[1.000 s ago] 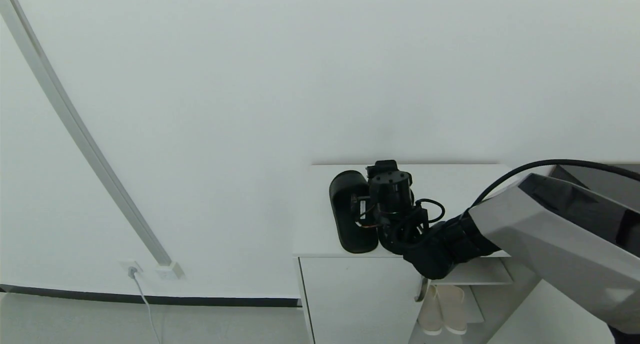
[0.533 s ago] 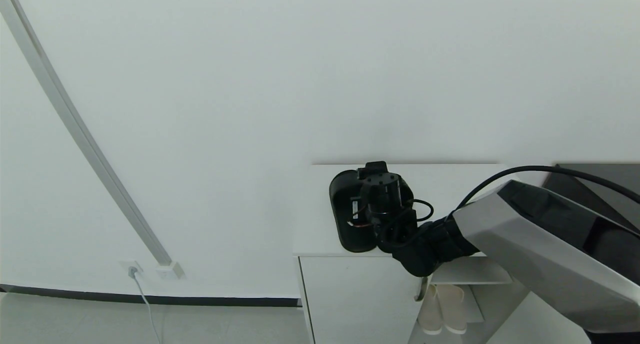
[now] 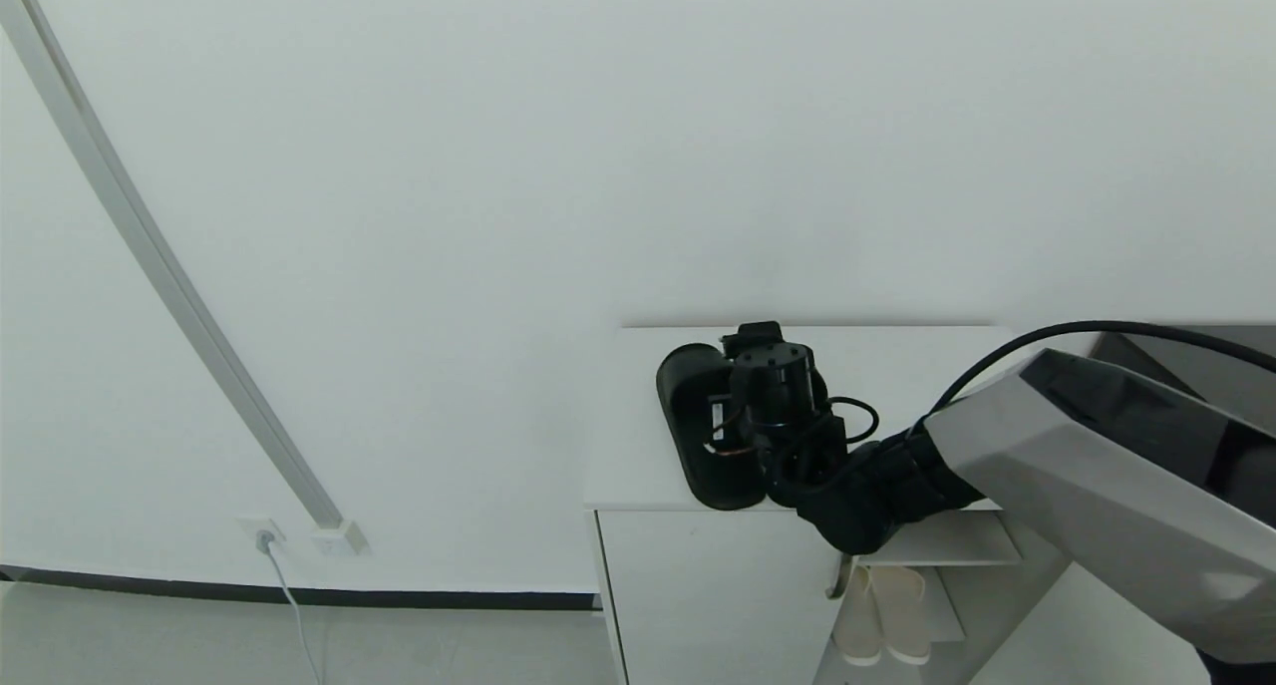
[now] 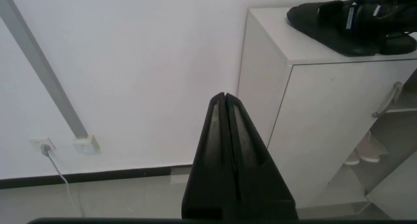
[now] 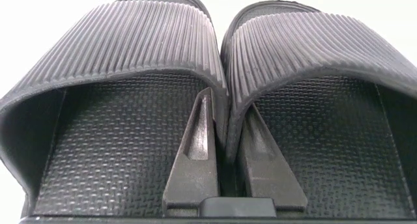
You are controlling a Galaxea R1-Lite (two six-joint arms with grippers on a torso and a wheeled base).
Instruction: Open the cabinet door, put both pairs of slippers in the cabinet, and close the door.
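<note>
A pair of black slippers [image 3: 693, 436] lies side by side on top of the white cabinet [image 3: 698, 605], at its left front edge. My right gripper [image 5: 228, 105] reaches into them from the open end, one finger inside each slipper, shut on the two inner walls that touch. The cabinet's right half stands open, and a pair of white slippers [image 3: 882, 615] sits on a lower shelf. My left gripper [image 4: 225, 97] is shut on nothing, held low and to the left of the cabinet [image 4: 313, 120]. The black slippers [image 4: 339, 25] show on top in that view.
A bar handle [image 4: 389, 99] runs along the closed left door's edge. A wall socket with a cable [image 3: 261, 537] and a slanted grey conduit [image 3: 150, 246] are on the wall to the left. Bare floor lies in front of the cabinet's left side.
The right arm swung slightly left, then back right and toward the cabinet's front. The black slippers came a little toward the front edge with it.
</note>
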